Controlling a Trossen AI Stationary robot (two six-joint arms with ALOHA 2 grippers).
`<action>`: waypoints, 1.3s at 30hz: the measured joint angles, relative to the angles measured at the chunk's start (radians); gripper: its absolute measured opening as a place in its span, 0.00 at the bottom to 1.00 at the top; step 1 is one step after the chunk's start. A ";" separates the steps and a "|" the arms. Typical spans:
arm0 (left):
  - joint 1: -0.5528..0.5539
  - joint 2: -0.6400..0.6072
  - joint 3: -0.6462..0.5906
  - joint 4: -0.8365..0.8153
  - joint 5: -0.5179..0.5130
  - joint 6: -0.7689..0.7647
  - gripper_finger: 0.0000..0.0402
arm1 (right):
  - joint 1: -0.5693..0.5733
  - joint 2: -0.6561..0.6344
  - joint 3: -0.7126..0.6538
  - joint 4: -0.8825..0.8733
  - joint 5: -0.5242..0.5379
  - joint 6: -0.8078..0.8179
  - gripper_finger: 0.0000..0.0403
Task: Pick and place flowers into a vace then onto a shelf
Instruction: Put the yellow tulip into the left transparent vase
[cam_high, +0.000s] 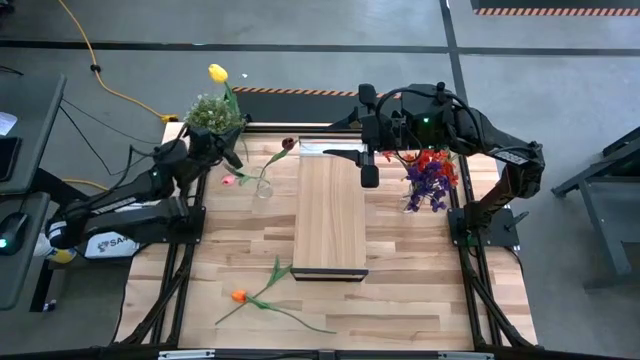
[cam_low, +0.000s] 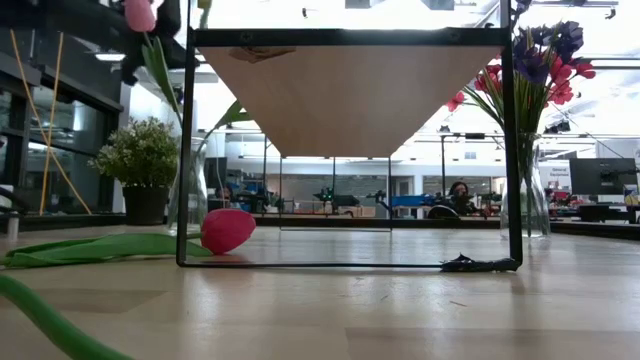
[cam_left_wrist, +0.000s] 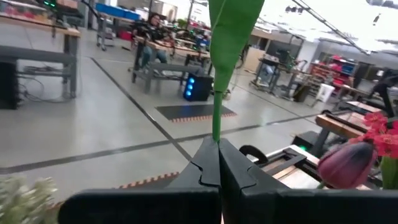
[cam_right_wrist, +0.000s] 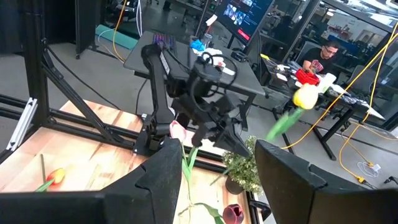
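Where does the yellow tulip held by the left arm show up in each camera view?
High view: yellow tulip at upper left, above the potted plant.
Low view: head out of frame.
Left wrist view: only its green stem rises from the shut left tool.
Right wrist view: upper right.
Shared landmark: the potted plant.

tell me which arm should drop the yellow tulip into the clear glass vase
Left. The left gripper is already shut on the yellow tulip's stem, near the clear glass vase. The right gripper sits open over the shelf.
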 joint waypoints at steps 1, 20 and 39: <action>0.026 0.019 0.000 0.021 0.041 -0.006 0.05 | 0.000 0.000 0.000 0.000 0.000 0.000 0.48; 0.154 0.135 -0.011 0.051 0.350 -0.078 0.05 | 0.000 0.000 0.000 0.000 0.001 0.015 0.48; 0.155 0.110 -0.188 0.321 0.391 -0.096 0.05 | 0.000 0.000 0.000 0.015 0.001 0.015 0.48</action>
